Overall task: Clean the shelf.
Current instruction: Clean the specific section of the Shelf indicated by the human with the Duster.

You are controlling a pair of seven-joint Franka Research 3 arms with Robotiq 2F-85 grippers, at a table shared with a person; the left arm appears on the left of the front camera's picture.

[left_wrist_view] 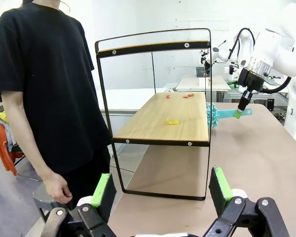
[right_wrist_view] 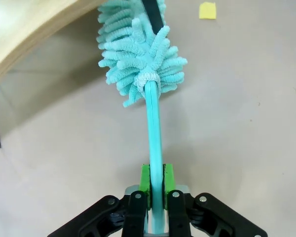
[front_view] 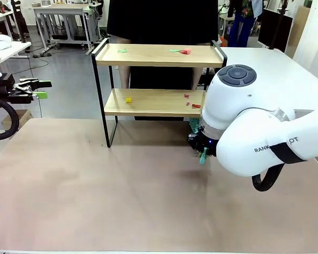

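Observation:
The shelf [front_view: 159, 55] stands at the far middle of the table, two light boards in a black frame. Green and red scraps [front_view: 186, 51] lie on its top board; a yellow scrap [front_view: 128, 99] and red bits [front_view: 195, 105] lie on the lower one. My right gripper [front_view: 203, 153] hangs by the shelf's right front leg, shut on the handle of a teal duster [right_wrist_view: 138, 49]. The fluffy duster head [left_wrist_view: 213, 114] sits against the lower board's edge [right_wrist_view: 24, 29]. My left gripper [left_wrist_view: 161, 190] is open and holds nothing, off the table's left side [front_view: 34, 90], facing the shelf's end [left_wrist_view: 172, 118].
A person in a black shirt [left_wrist_view: 39, 79] stands behind the shelf, one hand [left_wrist_view: 56, 187] hanging down. A yellow scrap [right_wrist_view: 207, 10] lies on the tan tabletop [front_view: 122, 196] beyond the duster. My bulky right arm [front_view: 265, 127] covers the table's right side.

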